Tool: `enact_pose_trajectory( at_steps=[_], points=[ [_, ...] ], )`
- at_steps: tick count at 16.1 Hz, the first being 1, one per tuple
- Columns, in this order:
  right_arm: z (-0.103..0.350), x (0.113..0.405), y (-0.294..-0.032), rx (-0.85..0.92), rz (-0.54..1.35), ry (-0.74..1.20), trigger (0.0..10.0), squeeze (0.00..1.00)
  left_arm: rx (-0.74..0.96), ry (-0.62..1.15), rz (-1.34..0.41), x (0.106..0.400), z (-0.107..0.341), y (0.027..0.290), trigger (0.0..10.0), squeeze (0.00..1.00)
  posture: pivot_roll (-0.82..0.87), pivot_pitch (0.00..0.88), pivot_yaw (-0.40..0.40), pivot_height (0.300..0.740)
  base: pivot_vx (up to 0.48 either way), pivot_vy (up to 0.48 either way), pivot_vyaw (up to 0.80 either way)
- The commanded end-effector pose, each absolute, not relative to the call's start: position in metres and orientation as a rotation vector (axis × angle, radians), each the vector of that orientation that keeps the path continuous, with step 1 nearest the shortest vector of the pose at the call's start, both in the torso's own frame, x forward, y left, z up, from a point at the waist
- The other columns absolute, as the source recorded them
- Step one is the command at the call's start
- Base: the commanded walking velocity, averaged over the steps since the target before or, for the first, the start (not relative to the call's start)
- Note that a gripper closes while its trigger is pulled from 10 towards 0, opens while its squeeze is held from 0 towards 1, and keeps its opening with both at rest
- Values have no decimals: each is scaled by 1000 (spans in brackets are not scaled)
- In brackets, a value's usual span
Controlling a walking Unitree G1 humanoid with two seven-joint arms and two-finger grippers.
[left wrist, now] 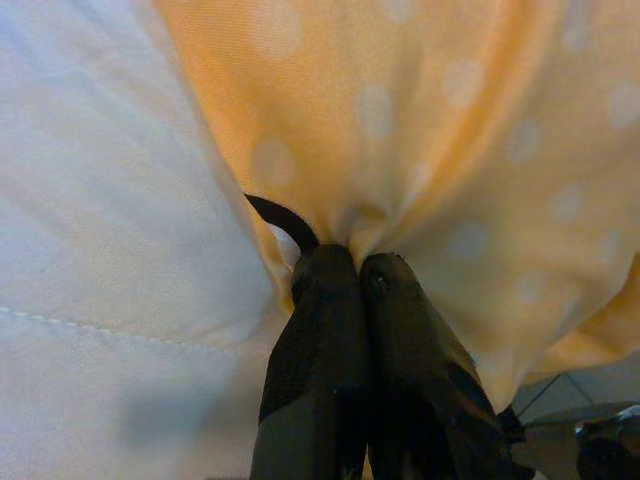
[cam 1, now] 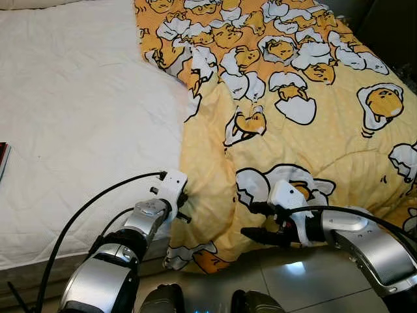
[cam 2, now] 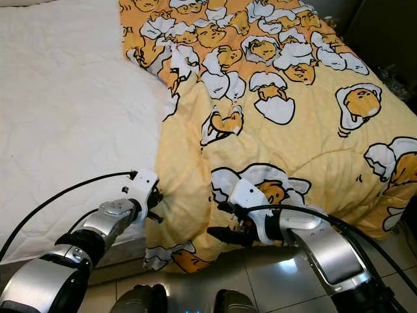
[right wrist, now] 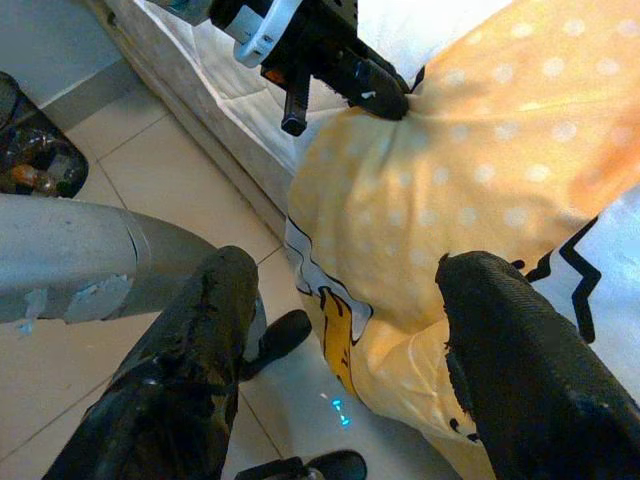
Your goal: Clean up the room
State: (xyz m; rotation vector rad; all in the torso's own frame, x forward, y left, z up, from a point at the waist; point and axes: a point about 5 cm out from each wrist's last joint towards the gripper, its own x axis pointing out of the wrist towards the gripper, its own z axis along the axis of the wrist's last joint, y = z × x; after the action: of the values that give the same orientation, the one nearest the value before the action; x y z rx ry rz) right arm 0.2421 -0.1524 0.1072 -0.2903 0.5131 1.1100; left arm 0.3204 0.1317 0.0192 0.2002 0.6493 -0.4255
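Note:
A yellow blanket [cam 1: 293, 130] printed with egg cartoons covers the right half of the bed and hangs over its foot edge. My left gripper [cam 1: 186, 205] is at the blanket's left border near the foot of the bed, shut on a pinched fold of the fabric; the left wrist view shows the two black fingertips pressed together on yellow cloth [left wrist: 357, 262]. My right gripper [cam 1: 251, 220] is open beside the hanging lower edge, its fingers [right wrist: 200, 330] spread wide with the drooping fabric [right wrist: 420, 230] just ahead of them and not touching.
The white mattress sheet [cam 1: 78, 130] lies bare on the bed's left half. A dark flat object [cam 1: 2, 160] sits at the bed's far left edge. Glossy tile floor [cam 1: 306, 274] runs along the foot. A dark bag [right wrist: 35, 150] stands on the floor.

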Motion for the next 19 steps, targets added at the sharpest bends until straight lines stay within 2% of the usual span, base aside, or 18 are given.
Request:
enact_pose_trajectory(
  at_steps=[1,6,9,11,13,15,19],
  points=[
    [109,241,-154,-297,1112,505,10000,0,178,648,-420,319,18,134,0,0,-117,126,40,740,0,0,0],
    [107,238,-153,-297,1115,503,10000,0,156,620,-433,314,19,143,0,0,-106,117,53,740,0,0,0],
    [107,235,-154,-293,1115,505,10000,0,134,608,-485,288,25,157,0,0,-105,120,55,740,0,0,0],
    [106,232,-154,-289,1117,508,10000,0,143,604,-519,265,34,166,0,0,-101,126,55,740,0,0,0],
    [106,230,-156,-286,1120,516,10000,0,109,641,-587,229,57,177,0,0,-93,132,47,740,0,0,0],
    [105,228,-156,-283,1127,527,10000,0,62,785,-797,181,74,179,0,0,-86,136,46,740,0,0,0],
    [104,228,-156,-284,1134,532,10000,0,-7,883,-849,149,85,178,0,0,-80,140,37,740,0,0,0]
  ],
)
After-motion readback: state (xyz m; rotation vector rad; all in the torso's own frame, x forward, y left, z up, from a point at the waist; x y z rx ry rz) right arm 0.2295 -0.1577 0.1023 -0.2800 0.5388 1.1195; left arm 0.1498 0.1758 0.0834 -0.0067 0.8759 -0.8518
